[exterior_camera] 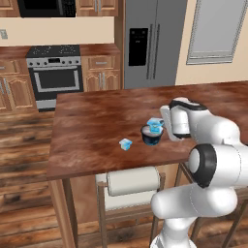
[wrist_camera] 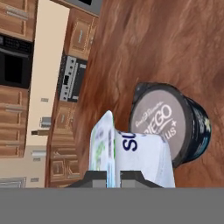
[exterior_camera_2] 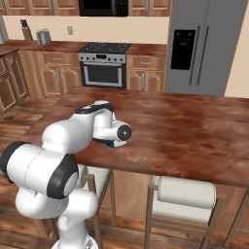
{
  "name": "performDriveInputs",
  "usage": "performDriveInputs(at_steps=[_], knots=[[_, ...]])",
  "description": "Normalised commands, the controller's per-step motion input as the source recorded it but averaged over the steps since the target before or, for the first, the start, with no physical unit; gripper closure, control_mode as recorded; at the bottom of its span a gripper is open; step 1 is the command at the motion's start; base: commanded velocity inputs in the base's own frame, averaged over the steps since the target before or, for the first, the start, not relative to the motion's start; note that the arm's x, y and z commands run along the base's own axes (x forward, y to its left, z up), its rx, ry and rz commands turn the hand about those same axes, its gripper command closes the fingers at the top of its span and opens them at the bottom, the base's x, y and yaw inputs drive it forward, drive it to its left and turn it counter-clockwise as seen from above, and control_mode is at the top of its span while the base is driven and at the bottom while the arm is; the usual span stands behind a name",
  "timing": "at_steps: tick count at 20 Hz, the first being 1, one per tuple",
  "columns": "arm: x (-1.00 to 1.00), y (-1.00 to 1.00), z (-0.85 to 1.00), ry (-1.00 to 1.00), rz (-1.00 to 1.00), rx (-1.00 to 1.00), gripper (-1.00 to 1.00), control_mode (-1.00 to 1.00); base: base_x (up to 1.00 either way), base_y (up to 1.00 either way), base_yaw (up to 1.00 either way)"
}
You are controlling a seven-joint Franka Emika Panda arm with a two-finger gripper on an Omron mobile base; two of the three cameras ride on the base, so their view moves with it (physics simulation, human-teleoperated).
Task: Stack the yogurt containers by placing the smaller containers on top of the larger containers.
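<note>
so here's where i'm at: my claw [wrist_camera: 113, 177] is pinched down on one of the small light-blue cups [wrist_camera: 131, 159], holding it by the lid edge so it hangs tipped on its side, pale lid facing off to one side rather than up. in the left base view that cup [exterior_camera: 155, 125] sits right above the dark navy tub [exterior_camera: 152, 135], pretty much over its rim.

the thing that matters for the next bit is how the cup lines up with the tub. in the hand view the tub [wrist_camera: 173, 127] is just beyond the cup and a little off to one side of it, with its whitish printed top facing me and mostly bare, and the cup overlaps only the near edge of that top. so i'd say i'm not centred yet, the cup needs to go a touch further over the tub's middle and come back upright before i let go, otherwise i reckon it slides off the edge.

the other little blue cup [exterior_camera: 125, 144] is sitting on the wooden island counter [exterior_camera: 92, 131], well clear of the tub on the side away from my arm, untouched, so that one's still to do
</note>
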Motion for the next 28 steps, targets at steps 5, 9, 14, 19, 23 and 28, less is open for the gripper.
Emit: performDriveInputs(at_steps=[5,9,14,19,23,28], knots=[[0.10,0.02,-0.01,0.00,0.00,0.01,1.00,-1.00,0.00,0.00,0.00],[0.02,0.01,0.00,0.00,0.00,0.00,1.00,-1.00,0.00,0.00,0.00],[0.09,0.00,-0.02,0.00,0.00,0.00,1.00,-1.00,0.00,0.00,0.00],[0.16,0.00,-0.04,0.00,0.00,0.00,1.00,-1.00,0.00,0.00,0.00],[0.15,0.00,-0.08,0.00,0.00,0.00,1.00,-1.00,0.00,0.00,0.00],[0.06,0.00,-0.13,0.00,0.00,0.00,1.00,-1.00,0.00,0.00,0.00]])
